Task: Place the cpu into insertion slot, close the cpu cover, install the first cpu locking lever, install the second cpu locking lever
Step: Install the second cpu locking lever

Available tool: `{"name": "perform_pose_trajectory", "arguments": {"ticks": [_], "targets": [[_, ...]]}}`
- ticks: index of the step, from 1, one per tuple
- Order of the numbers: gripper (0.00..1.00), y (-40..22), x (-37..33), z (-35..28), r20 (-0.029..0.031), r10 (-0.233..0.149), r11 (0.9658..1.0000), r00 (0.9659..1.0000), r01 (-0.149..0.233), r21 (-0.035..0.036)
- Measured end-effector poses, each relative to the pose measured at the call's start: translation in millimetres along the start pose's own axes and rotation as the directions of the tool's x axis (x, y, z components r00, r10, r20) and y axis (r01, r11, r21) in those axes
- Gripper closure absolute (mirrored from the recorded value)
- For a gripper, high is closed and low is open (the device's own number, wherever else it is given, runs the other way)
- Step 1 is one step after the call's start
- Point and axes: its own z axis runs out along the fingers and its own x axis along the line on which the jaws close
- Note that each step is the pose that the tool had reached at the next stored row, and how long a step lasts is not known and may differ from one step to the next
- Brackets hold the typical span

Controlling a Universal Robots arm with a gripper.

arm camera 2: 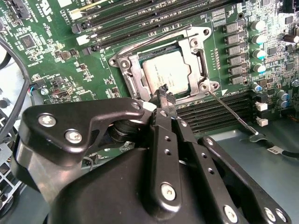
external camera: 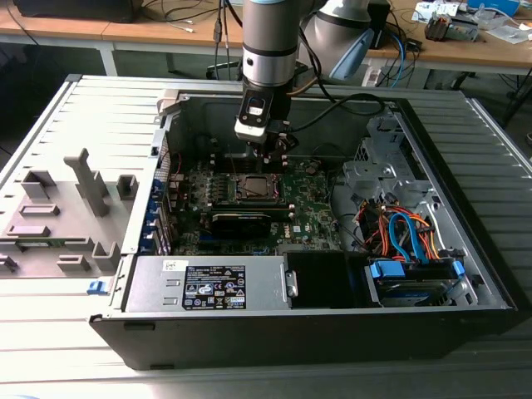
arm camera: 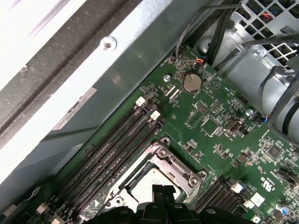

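One claw point(arm camera 2: 164, 95) hangs at the end of a grey and silver robot arm point(external camera: 270, 41), lowered into an open desktop computer case point(external camera: 465, 274). In both wrist views its black fingertips point(arm camera: 157, 190) sit together with nothing between them, poised just over one edge of the cpu point(arm camera 2: 168, 70). The cpu lies flat in the insertion slot point(arm camera 2: 122, 65), silver-grey top facing up. The cpu cover point(arm camera 2: 196, 49), a thin silvery frame, lies down around it so that the chip shows through its window. From one corner of the socket a thin metal locking lever point(arm camera 2: 229, 109) angles away across the board, not tucked against the frame. Long black memory slots point(arm camera 2: 140, 14) run along two opposite sides of the socket on a green motherboard point(arm camera 2: 46, 56), and a round coin battery point(arm camera: 191, 82) sits farther off near the case wall. In the exterior view the case lies on its side with a silver power supply point(external camera: 208, 287) at its near edge and a drive bay with blue and orange cables point(external camera: 407, 233) toward the exterior view's right. The case rests on a grey ribbed surface point(external camera: 50, 332); grey moulded holders point(external camera: 83, 183) stand on it to the exterior view's left. Behind, a second wooden-topped surface point(external camera: 166, 33) crosses the room, carrying loose cables and small parts point(external camera: 449, 21).
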Motion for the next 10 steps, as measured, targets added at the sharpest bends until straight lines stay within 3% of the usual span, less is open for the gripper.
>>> {"name": "perform_pose_trajectory", "arguments": {"ticks": [10], "targets": [[0.89, 0.0, 0.0, 0.0, 0.0004, -0.028, 0.9996, 0.9996, 0.028, -0.0014]]}}
